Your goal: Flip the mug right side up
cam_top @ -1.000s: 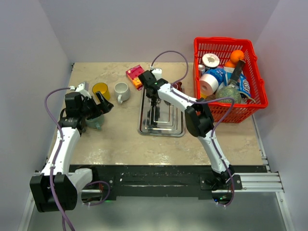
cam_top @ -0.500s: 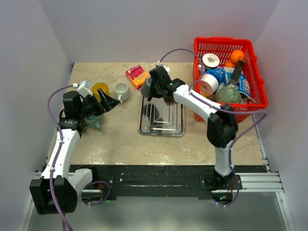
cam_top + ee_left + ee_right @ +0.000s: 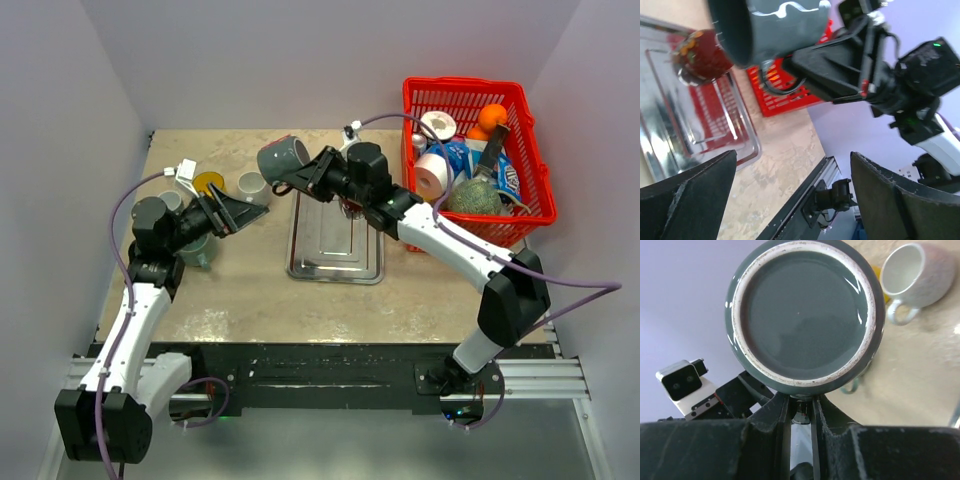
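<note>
So: the grey mug (image 3: 283, 158) is off the surface (image 3: 250, 290), in the air at 11 o'clock of the metal tray (image 3: 335, 250), lying sideways. Right gripper (image 3: 303, 176) fingers pinch it at the handle side. Left gripper (image 3: 240, 212) fingers are spread wide with nothing in them, near the mug at its 7 o'clock. An upright white mug (image 3: 252, 187) sits on the surface under that gap. Red basket (image 3: 465, 84), packed, is at the tray's 2 o'clock.

Right wrist view: only the mug's base, facing the camera. Left wrist view: the mouth turned its way, plus a dark red item (image 3: 700, 57) on the tray.

Count: five mugs (grey, white, yellow, another pale one by the left arm, and a teal mug (image 3: 197, 250) under the left arm), one tray, one basket.
</note>
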You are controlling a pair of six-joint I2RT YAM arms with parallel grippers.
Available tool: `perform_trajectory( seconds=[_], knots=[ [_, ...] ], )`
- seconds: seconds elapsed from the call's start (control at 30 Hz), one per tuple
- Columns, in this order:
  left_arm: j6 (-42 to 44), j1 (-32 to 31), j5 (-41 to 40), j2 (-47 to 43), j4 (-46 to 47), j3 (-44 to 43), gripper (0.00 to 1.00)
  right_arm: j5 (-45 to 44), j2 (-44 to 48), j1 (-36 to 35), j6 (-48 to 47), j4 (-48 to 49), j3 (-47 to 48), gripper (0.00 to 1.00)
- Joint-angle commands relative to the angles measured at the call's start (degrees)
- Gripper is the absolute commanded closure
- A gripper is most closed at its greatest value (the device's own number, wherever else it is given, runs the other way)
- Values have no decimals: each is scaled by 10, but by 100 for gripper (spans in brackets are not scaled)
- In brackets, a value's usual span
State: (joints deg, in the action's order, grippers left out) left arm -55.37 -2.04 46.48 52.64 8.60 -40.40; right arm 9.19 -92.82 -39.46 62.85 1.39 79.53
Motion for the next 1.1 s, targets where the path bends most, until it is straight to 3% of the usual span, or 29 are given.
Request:
perform_trajectory(
  seconds=[0.0, 0.17, 0.23, 0.27, 0.33, 0.47, 0.7, 0.9, 1.07],
  knots=[
    [-24, -13, 32, -11, 90, -27, 1, 59, 48, -8, 82, 177, -12, 100],
    [-63, -15, 20, -3, 99, -32, 1, 78, 73, -17, 112, 280, -44, 100],
    [-131, -15, 19, 4, 103, -30, 1, 87, 81, -24, 109, 309, -51, 100],
    [-159, -18, 26, 10, 173, -28, 2, 88, 83, -25, 108, 320, -51, 100],
    [-211, -25, 32, 12, 223, -38, 2, 89, 85, -28, 110, 330, -55, 100],
    [-195, -34, 27, 33, 181, -83, 3, 103, 81, -34, 132, 394, -67, 100],
    [-244, -37, 19, 45, 245, -82, 5, 115, 74, -51, 142, 455, -80, 100],
    [-254, -38, 12, 43, 249, -70, 16, 108, 80, -62, 141, 473, -107, 100],
    [-251, -38, 10, 45, 239, -66, 34, 97, 96, -69, 113, 448, -123, 100]
  ],
)
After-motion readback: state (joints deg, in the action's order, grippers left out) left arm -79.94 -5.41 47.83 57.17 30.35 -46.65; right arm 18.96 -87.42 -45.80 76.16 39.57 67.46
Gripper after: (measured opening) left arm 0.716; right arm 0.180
